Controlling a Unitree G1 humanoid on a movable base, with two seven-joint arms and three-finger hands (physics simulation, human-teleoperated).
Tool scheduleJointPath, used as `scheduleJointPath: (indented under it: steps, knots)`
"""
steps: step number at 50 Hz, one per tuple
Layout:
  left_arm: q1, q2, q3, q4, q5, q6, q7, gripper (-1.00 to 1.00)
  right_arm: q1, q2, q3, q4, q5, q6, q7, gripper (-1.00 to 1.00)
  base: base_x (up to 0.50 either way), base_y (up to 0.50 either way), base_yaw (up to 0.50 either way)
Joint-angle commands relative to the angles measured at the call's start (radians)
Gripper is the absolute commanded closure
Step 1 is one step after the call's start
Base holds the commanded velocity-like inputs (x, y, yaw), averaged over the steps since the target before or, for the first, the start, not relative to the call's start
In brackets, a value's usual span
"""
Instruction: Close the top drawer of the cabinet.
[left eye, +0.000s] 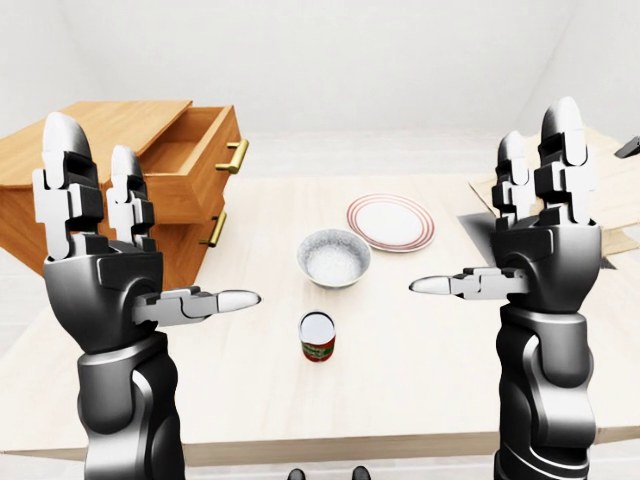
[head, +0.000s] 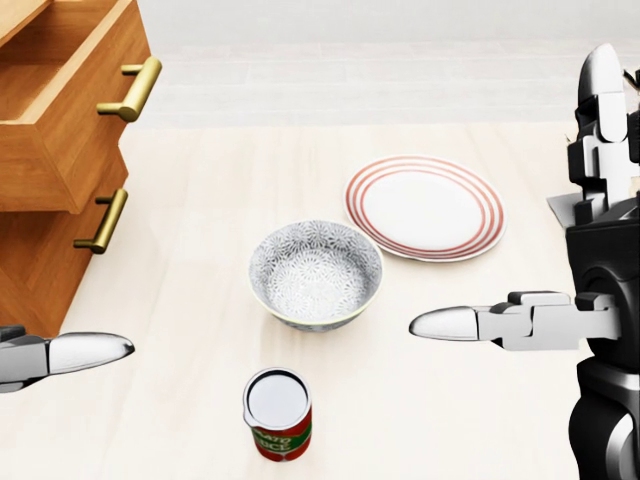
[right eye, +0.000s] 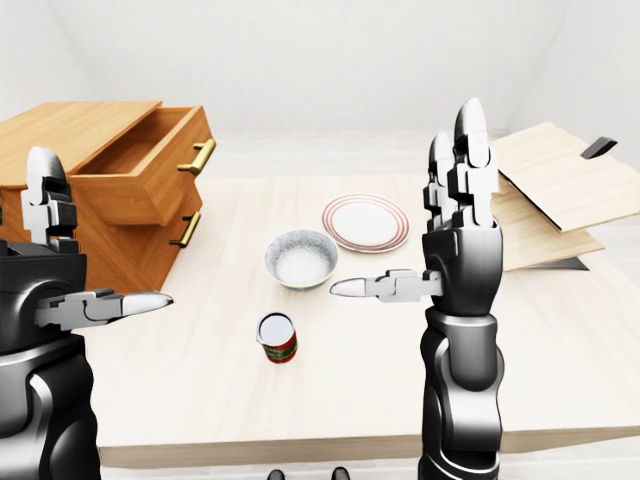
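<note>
Both hands raised and empty, drawer waiting open

The left hand (left eye: 110, 250) and right hand (left eye: 540, 230) stand upright with fingers spread apart, gripping nothing, likely poised for a reach. Between the two thumbs sits a can (head: 278, 413), beyond it a bowl (head: 315, 274) and plate (head: 424, 207). Past the left fingers, the cabinet (left eye: 60, 215) has its top drawer (left eye: 185, 165) pulled out, untouched.

Bright, even, diffuse light across all three views, with no single source evident and pale walls nearly washed out. Only faint, soft shadows under the bowl (head: 315, 274) and can (head: 278, 413) on the desk (head: 210, 200); mild sheen on the right hand (left eye: 540, 215). Sharp throughout, without blur, glare or edge distortion.
</note>
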Motion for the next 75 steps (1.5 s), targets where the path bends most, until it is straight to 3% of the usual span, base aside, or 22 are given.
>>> scheduleJointPath:
  steps: [1, 20, 58, 75]
  knots:
    - [0.002, 0.000, -0.001, 0.003, 0.001, 0.000, 0.001, -1.00, 0.003, 0.003, 0.002, 0.003, -0.004, 0.000, 0.002, -1.00, 0.23, 0.50, 0.00]
    - [-0.002, 0.003, 0.004, -0.006, -0.003, 0.000, 0.003, -1.00, 0.010, 0.005, 0.011, 0.009, -0.028, 0.000, 0.007, -1.00, 0.23, 0.50, 0.00]
    - [0.000, 0.001, 0.000, -0.003, 0.001, 0.000, 0.000, -1.00, 0.017, 0.009, 0.006, 0.016, -0.017, 0.000, 0.007, -1.00, -0.03, 0.50, 0.00]
    - [0.003, -0.001, -0.004, 0.004, 0.004, 0.000, -0.002, -1.00, 0.020, 0.009, -0.001, 0.022, 0.003, 0.000, 0.004, -1.00, 0.03, 0.03, 0.00]
